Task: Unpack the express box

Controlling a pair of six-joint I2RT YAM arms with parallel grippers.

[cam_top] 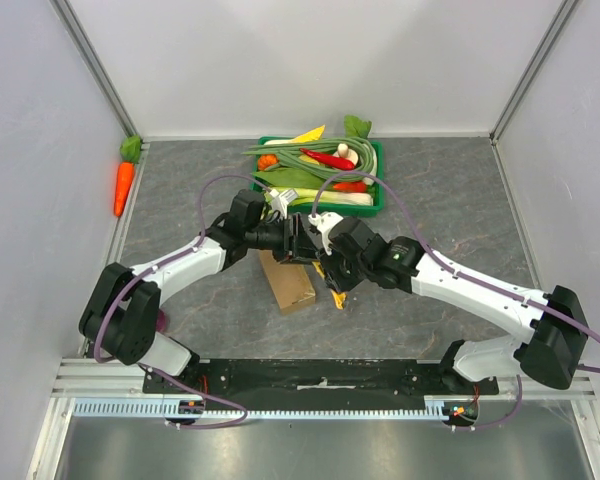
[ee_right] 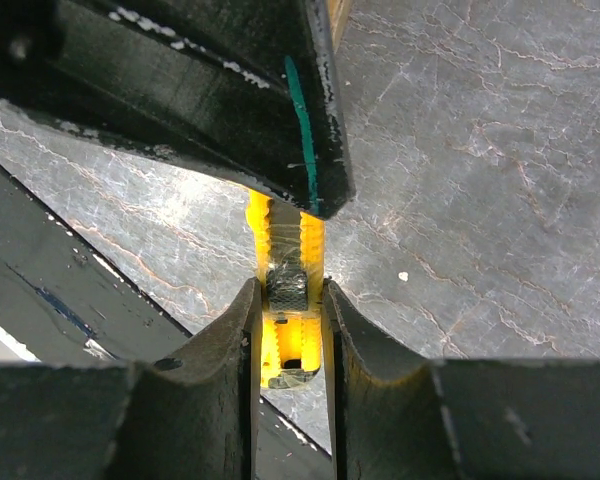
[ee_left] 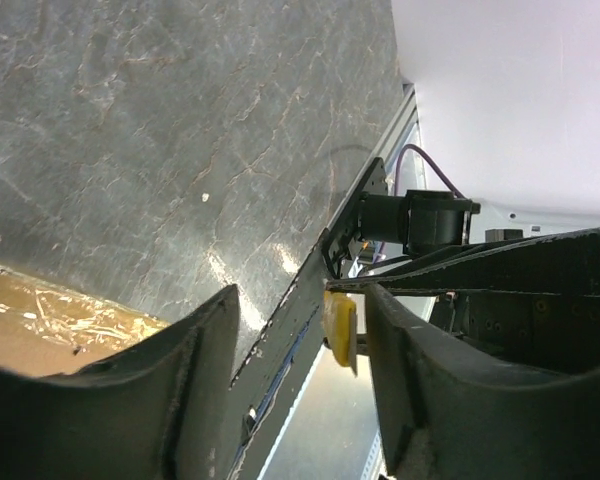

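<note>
I see the cardboard box (cam_top: 290, 285) just left of my right gripper (ee_right: 289, 296), which is pinched narrowly on a yellow cutter (ee_right: 285, 232), while my left gripper (ee_left: 300, 300), above the box's far end, gapes, gripping nothing.

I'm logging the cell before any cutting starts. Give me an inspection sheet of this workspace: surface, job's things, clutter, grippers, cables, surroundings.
Surface: grey marbled tabletop, no spills seen.
Job's things: brown express box lies near the centre, partly under the arms, with shiny tape on top.
Clutter: green tray of vegetables at the far side; carrot by the left wall.
Grippers: right gripper shut on a yellow utility knife; left gripper open, holding nothing, close to the knife.
Cables: purple cables loop along both arms, no snag seen.
Surroundings: white walls; metal rail at the near edge.
</note>
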